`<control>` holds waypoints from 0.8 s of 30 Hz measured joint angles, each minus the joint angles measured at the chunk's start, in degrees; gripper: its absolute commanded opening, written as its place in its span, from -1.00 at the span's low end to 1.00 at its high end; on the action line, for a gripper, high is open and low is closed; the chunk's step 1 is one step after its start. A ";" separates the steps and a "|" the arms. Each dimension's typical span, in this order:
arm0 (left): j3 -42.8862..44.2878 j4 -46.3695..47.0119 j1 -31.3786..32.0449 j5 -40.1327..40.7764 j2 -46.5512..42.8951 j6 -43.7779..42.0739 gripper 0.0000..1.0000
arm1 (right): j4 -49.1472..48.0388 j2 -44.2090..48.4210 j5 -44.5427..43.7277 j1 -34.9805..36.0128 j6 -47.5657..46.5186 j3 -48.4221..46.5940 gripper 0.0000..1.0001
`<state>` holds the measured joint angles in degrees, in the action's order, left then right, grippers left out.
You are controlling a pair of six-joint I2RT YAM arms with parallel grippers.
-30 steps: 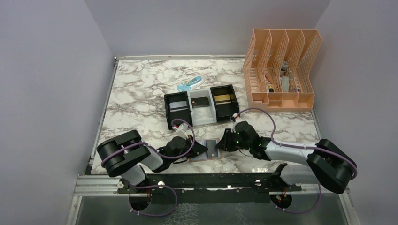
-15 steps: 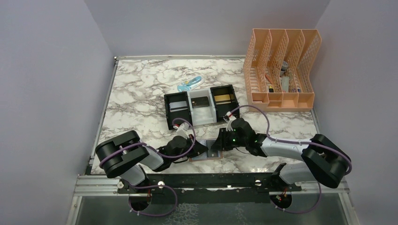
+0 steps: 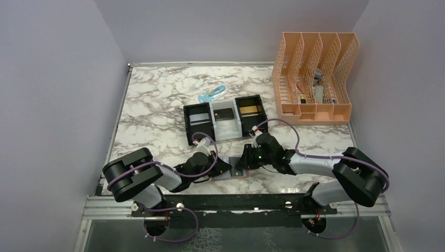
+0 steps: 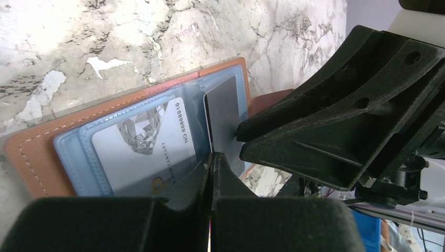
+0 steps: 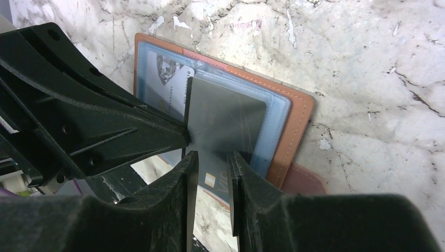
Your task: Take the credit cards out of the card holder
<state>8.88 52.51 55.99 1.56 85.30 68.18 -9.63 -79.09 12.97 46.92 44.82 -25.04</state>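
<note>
The tan leather card holder lies open on the marble between my two grippers. Its pale blue pockets hold a silvery grey card. A dark grey card sticks partly out of the pocket beside it. My left gripper is shut, with its tips on the pocket edge next to the dark card. My right gripper hovers over the dark card's free end with the jaws a narrow gap apart, and the card's face shows between them. In the top view the left gripper and right gripper almost touch over the holder.
A black-and-white three-compartment tray stands just behind the holder, with a silvery, a dark and a gold card in it. A pale blue object lies behind the tray. A peach file rack stands at the back right.
My right gripper has moved slightly left over the holder, closer to the left gripper. The left gripper has stayed in place.
</note>
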 measured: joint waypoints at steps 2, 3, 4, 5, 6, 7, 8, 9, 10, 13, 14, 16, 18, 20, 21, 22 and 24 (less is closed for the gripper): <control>0.00 -0.52 0.00 0.04 -0.31 0.00 -1.00 | 0.00 0.00 -0.28 0.00 0.11 0.00 -0.43; -0.02 -0.83 0.00 0.04 -0.63 0.00 -1.00 | 0.00 0.00 -0.46 0.00 0.22 0.00 -0.43; -0.04 -1.09 0.00 0.11 -1.05 -0.02 -1.00 | 0.00 0.02 -0.66 0.00 0.37 0.00 -0.43; -0.07 -1.25 0.00 0.15 -1.36 -0.02 -1.00 | -0.02 0.04 -0.79 0.00 0.50 0.00 -0.43; -0.15 -1.64 0.00 0.24 -1.88 -0.13 -1.00 | -0.04 0.09 -1.09 0.00 0.59 0.00 -0.43; -0.26 -1.86 0.00 0.31 -2.29 -0.22 -1.00 | -0.02 0.13 -1.40 0.00 0.63 0.00 -0.43; -0.31 -2.14 0.00 0.39 -2.64 -0.26 -1.00 | -0.02 0.15 -1.70 0.00 0.66 0.00 -0.43; -0.33 -2.51 0.00 0.44 -3.02 -0.42 -1.00 | 0.00 0.15 -1.97 0.00 0.68 0.00 -0.43; -0.33 -2.86 0.00 0.46 -3.32 -0.52 -1.00 | 0.07 0.15 -2.23 0.00 0.70 0.00 -0.43; -0.33 -3.63 0.00 0.46 -3.82 -0.81 -1.00 | 0.28 0.15 -2.91 0.00 0.94 0.00 -0.43; -0.33 -3.76 0.00 0.46 -3.87 -0.83 -1.00 | 0.28 0.15 -3.06 0.00 1.03 0.00 -0.43; -0.33 -4.09 0.00 0.50 -3.98 -0.87 -1.00 | 0.26 0.15 -3.15 0.00 1.20 0.02 -0.43; -0.31 -4.28 0.00 0.52 -4.17 -0.96 -0.99 | 0.28 0.15 -3.21 0.02 1.40 0.00 -0.43; -0.20 -4.61 0.00 0.52 -4.31 -1.14 -0.97 | 0.28 0.15 -3.23 0.02 1.44 0.02 -0.44; -0.13 -4.68 0.00 0.50 -4.35 -1.27 -0.96 | 0.31 0.15 -3.23 0.00 1.44 0.00 -0.44; -0.11 -4.79 0.00 0.50 -4.42 -1.33 -0.96 | 0.31 0.15 -3.23 0.00 1.44 0.00 -0.44; -0.04 -5.05 0.00 0.50 -4.59 -1.51 -0.92 | 0.35 0.15 -3.26 0.02 1.44 0.00 -0.44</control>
<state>8.84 47.46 55.99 2.07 80.71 66.67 -9.28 -78.94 9.72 46.94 46.26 -25.04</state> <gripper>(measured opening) 0.020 0.282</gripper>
